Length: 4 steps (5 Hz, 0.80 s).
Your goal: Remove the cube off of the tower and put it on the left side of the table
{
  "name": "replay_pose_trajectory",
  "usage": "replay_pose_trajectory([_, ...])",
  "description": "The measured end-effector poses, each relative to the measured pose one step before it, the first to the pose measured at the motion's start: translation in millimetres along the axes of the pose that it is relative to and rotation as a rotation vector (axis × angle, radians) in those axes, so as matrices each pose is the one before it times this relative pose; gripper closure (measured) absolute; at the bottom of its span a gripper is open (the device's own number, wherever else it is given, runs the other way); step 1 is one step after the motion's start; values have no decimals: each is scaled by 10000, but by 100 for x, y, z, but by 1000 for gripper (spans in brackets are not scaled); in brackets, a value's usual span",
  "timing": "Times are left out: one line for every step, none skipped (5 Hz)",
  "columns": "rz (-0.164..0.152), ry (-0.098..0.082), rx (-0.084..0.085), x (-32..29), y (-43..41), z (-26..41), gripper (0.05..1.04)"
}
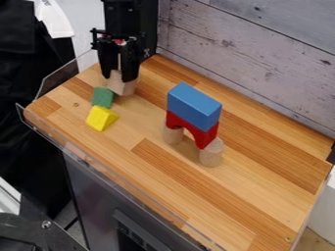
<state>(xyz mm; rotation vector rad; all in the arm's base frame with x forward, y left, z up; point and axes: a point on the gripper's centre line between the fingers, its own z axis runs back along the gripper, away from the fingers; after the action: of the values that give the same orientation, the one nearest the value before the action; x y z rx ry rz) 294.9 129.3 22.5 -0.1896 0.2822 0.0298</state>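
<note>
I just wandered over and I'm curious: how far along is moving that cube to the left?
Nearly finished, it seems: the plain wooden block is off the tower and on the left side of the table, right at the claw. Whether it's gripped, I can't tell. Probably left: letting go and backing away.

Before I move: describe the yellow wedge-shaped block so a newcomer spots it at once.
On the striped wooden tabletop, start at the end where the black gripper hangs. Next to a small green block, on its side away from the gripper, lies the yellow wedge-shaped block. It's the only yellow piece, ridged like a little roof.
</note>
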Motion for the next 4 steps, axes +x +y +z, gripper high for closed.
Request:
replay_pose_trajectory([64, -25, -53, 70, -60, -176, 536])
replay_pose_trajectory([-34, -19, -40, 20, -66, -37, 536])
replay_pose_trajectory([11, -19, -41, 30, -64, 0, 536])
replay_pose_trajectory([84, -54, -8, -680, -373, 304, 473])
